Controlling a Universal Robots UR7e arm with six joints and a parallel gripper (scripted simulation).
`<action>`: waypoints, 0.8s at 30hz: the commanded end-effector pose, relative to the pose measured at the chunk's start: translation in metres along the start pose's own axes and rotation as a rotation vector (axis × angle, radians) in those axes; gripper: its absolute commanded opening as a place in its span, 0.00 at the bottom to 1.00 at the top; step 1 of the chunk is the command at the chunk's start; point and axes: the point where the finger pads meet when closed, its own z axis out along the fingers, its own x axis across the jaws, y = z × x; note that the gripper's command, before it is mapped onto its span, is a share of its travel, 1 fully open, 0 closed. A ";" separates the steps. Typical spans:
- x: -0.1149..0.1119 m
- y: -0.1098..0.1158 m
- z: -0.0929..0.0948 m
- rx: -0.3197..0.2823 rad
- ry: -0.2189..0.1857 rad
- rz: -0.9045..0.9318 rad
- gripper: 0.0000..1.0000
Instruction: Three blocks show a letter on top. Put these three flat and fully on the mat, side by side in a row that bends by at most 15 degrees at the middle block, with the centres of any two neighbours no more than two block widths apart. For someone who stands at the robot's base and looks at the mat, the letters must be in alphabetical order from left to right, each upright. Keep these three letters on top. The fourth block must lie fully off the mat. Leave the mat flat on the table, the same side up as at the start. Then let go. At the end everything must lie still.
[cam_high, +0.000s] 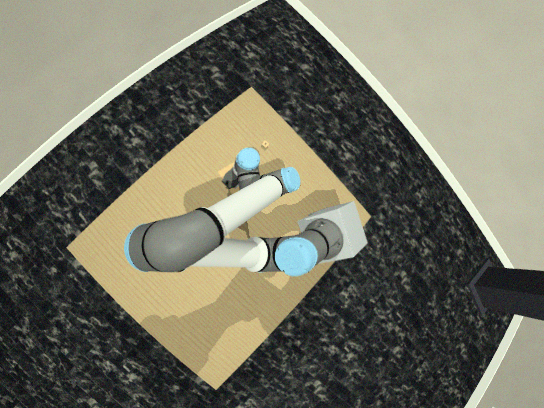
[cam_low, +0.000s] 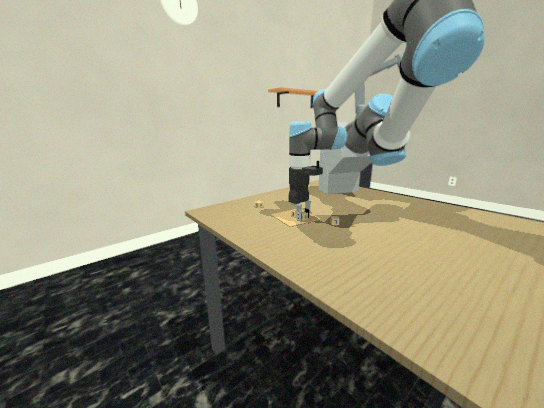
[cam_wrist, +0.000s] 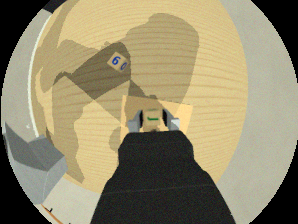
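Note:
My gripper (cam_low: 303, 212) (cam_wrist: 152, 114) points down low over the tan mat (cam_high: 225, 171) (cam_low: 288, 221) (cam_wrist: 183, 118). Its fingers are open, one on each side of a wooden block (cam_wrist: 153, 114), with small gaps. That block has a green mark on top, its letter not surely readable. A second block (cam_low: 293, 214) shows small beside the fingers on the mat. A block with blue marks (cam_low: 335, 221) (cam_wrist: 118, 61) lies off the mat on the table. Another block (cam_high: 265, 144) (cam_low: 258, 204) lies off the mat on the other side. The arm hides most of the mat in the top view.
The wooden table (cam_high: 145, 200) (cam_low: 400, 280) (cam_wrist: 220, 75) carries the grey robot base (cam_high: 356, 230) (cam_low: 332, 175) (cam_wrist: 42, 167). The table's edge (cam_low: 235, 246) runs past the mat in the exterior view. Arm shadows fall over the mat area and the blue-marked block.

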 end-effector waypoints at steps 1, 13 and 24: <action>0.001 0.000 0.000 0.001 0.000 -0.002 0.79; 0.000 0.000 -0.010 -0.001 0.001 -0.001 0.79; 0.001 0.000 -0.032 -0.001 0.001 -0.001 0.79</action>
